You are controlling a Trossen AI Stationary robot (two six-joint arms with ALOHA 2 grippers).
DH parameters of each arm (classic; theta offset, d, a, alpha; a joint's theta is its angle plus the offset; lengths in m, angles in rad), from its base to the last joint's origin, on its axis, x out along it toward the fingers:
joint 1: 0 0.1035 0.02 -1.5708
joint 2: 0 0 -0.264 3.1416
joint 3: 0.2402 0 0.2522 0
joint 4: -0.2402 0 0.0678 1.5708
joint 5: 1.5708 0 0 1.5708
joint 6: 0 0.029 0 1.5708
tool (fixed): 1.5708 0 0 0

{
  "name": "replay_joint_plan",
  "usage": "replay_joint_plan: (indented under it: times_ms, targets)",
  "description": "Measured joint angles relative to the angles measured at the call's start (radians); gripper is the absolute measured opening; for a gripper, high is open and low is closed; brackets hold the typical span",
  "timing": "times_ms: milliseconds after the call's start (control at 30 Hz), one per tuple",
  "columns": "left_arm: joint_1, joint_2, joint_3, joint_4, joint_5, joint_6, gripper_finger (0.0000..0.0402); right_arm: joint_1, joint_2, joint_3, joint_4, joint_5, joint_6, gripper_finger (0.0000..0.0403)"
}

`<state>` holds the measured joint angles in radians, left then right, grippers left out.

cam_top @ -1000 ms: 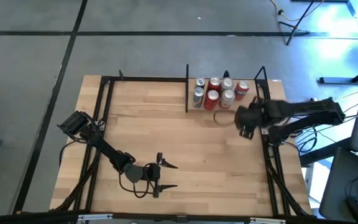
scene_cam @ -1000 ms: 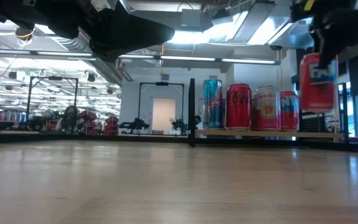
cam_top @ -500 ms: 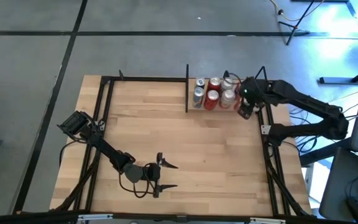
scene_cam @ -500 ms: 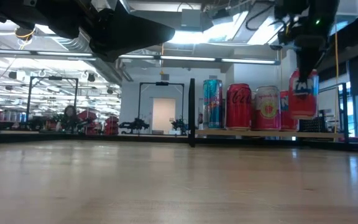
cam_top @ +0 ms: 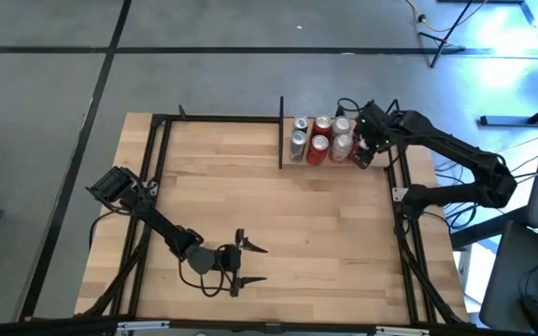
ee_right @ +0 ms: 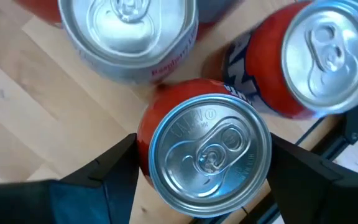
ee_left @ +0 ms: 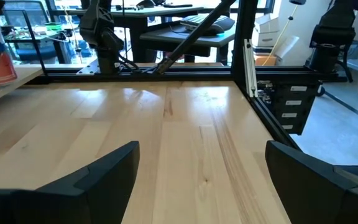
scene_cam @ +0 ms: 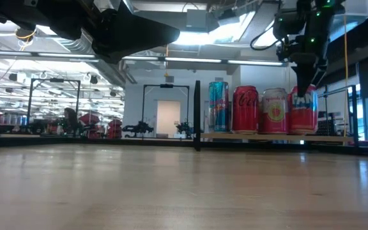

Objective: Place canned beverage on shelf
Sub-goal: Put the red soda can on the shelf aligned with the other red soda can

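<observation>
While the left gripper (cam_top: 243,262) lies idle with fingers spread at the table's near edge, the right gripper (cam_top: 365,152) reaches down at the far right, pinching a red can (scene_cam: 303,109) that stands on the shelf (scene_cam: 273,137) just beside the other cans (cam_top: 318,137).

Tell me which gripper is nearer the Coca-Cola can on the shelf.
Right. The right gripper is at the shelf, around a red can two places along the front row from the Coca-Cola can. The left gripper waits open near the table's front edge, far from it.
</observation>
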<state>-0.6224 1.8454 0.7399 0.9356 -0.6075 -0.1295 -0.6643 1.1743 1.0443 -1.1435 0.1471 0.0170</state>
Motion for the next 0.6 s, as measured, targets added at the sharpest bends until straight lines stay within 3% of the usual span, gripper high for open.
replay_joint_plan:
  times_ms: [400, 600]
  targets:
    - [0.000, 0.000, 0.000, 0.000, 0.000, 0.000, 0.0331, 0.001, 0.057, 0.003, 0.043, 0.031, -0.046, 0.0278]
    - [0.000, 0.000, 0.000, 0.000, 0.000, 0.000, 0.0331, 0.003, 0.058, 0.003, 0.046, 0.028, -0.074, 0.0314]
